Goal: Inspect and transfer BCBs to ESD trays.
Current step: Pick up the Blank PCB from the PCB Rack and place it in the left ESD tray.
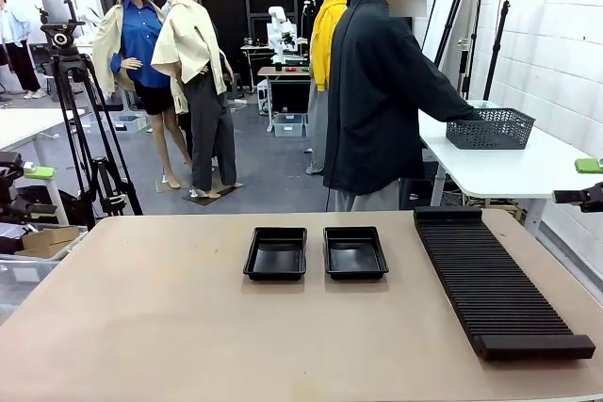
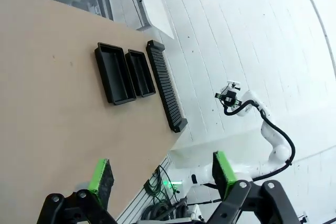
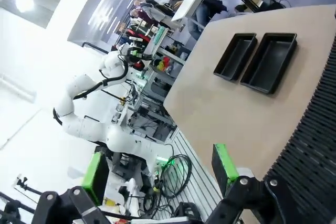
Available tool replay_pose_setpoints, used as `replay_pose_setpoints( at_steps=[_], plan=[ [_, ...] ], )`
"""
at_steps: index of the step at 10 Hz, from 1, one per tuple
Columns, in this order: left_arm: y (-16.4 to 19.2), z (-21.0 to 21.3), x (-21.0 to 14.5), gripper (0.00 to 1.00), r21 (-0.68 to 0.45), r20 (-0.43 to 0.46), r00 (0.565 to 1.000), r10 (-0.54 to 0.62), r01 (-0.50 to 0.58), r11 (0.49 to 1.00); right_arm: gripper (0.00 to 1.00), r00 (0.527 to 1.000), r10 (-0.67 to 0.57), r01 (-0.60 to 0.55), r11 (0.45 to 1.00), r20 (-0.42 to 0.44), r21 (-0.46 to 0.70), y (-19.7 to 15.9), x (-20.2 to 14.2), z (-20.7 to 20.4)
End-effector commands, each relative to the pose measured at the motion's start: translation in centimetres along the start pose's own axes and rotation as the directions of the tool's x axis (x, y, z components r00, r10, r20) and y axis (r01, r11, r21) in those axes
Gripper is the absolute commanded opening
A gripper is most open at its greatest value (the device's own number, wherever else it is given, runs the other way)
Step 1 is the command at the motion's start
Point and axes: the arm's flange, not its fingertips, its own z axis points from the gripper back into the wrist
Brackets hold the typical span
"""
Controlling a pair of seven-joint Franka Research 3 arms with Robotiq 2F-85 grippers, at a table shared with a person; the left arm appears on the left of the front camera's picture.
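The left ESD tray (image 1: 276,252) and the right ESD tray (image 1: 355,251) sit side by side at the middle of the tan counter (image 1: 170,327) in the front view, close together but not touching, their long sides parallel. A long black ribbed rack (image 1: 495,280) lies to their right, running toward the lower right of the frame. Behind the counter a person (image 1: 377,91) in a dark coat stands turned toward a white table (image 1: 509,171) at the upper right, one arm stretched to a dark mesh basket (image 1: 490,128) on it. The left claw (image 2: 161,174) is released, its green pads wide apart at the bottom of its wrist view. The right claw (image 3: 158,169) is likewise spread wide, gripping nothing
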Motion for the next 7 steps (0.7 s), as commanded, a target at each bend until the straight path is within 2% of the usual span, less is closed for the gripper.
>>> replay_pose_setpoints(
  at_steps=[1, 3, 4, 5, 7],
  plan=[
    [-0.12, 0.01, 0.66, 1.0, -0.03, 0.007, 0.999, -0.046, 0.046, 0.999, 1.0, 1.0, -0.002, 0.002, 1.0, 0.006, 0.027, -0.64, 1.04, 0.23],
    [-0.11, 0.15, 0.33, 1.0, -0.023, 0.015, 0.998, -0.057, 0.057, 0.998, 1.0, 0.999, 0.031, -0.032, 0.999, 0.013, 0.04, -0.34, 0.83, 0.35],
    [-0.64, 0.07, 0.39, 1.0, 0.06, 0.041, 0.994, -0.1, 0.098, 0.993, 1.0, 1.0, -0.023, 0.023, 1.0, -0.005, 0.003, -0.94, 0.12, 0.32],
    [0.13, -0.01, 0.14, 1.0, -0.005, -0.006, 1.0, -0.02, 0.02, 1.0, 1.0, 1.0, -0.023, 0.023, 1.0, -0.005, 0.003, -0.94, 0.12, 0.32],
    [0.13, -0.01, 0.14, 1.0, -0.005, -0.006, 1.0, -0.02, 0.02, 1.0, 1.0, 1.0, -0.023, 0.023, 1.0, -0.005, 0.003, -0.94, 0.12, 0.32]
  ],
)
